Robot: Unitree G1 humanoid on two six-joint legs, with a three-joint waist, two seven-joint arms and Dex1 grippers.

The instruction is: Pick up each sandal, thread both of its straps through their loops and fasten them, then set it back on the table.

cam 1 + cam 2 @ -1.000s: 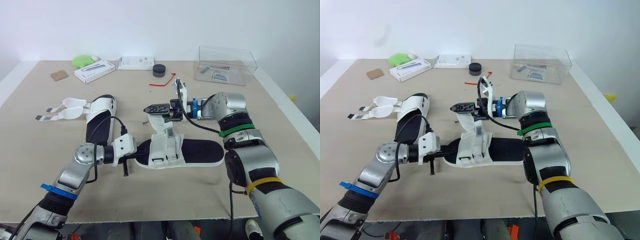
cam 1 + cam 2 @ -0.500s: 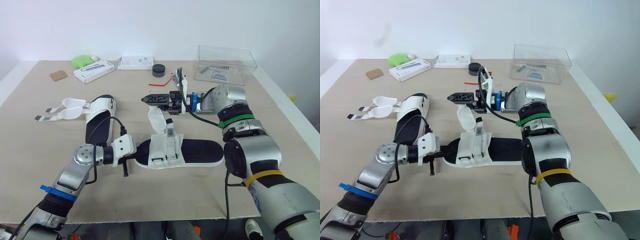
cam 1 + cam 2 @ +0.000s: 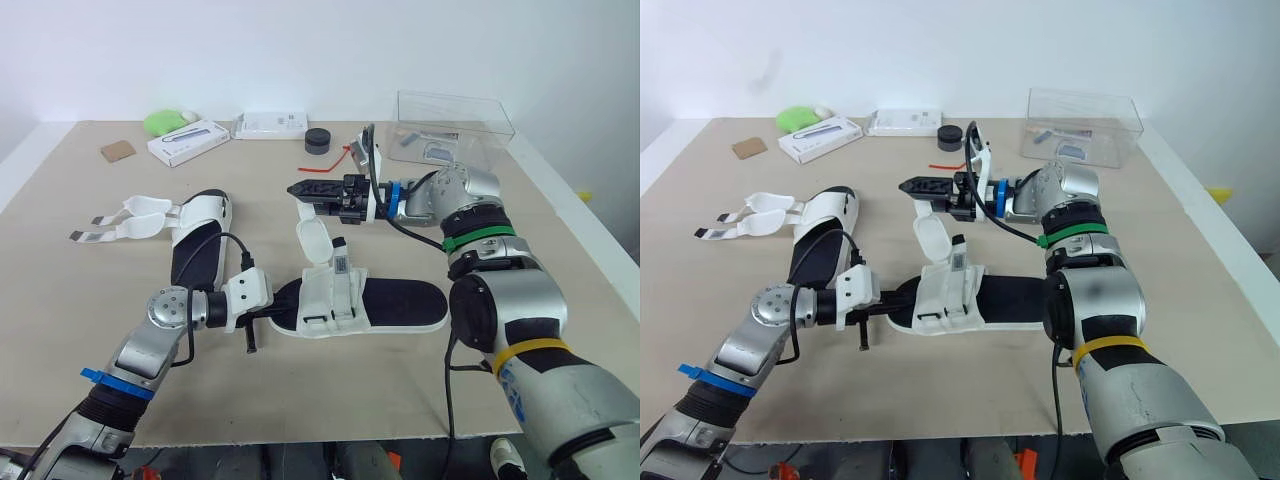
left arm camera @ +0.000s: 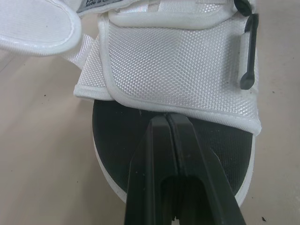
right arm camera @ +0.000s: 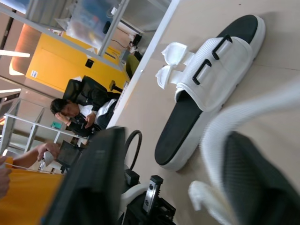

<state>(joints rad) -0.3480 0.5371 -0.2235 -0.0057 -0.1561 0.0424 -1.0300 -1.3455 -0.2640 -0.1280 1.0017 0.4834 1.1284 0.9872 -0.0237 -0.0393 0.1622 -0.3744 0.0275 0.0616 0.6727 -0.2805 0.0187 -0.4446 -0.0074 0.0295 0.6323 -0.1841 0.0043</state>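
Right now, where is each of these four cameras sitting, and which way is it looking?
Left eye view: on the head, looking forward and down over the table; the left arm and right arm show.
Right eye view: beside it, same aim, same arms.
Left wrist view: on the left wrist, looking along its shut fingers at the near sandal.
Right wrist view: on the right wrist, looking across the table at the far sandal; the left arm and a seated person show.
Shared: both eye views show both sandals.

We see the bench (image 3: 80, 280) brightly, evenly lit from above; soft, faint shadows hug the near sandal (image 3: 400, 300); the far wall (image 3: 300, 50) glows white
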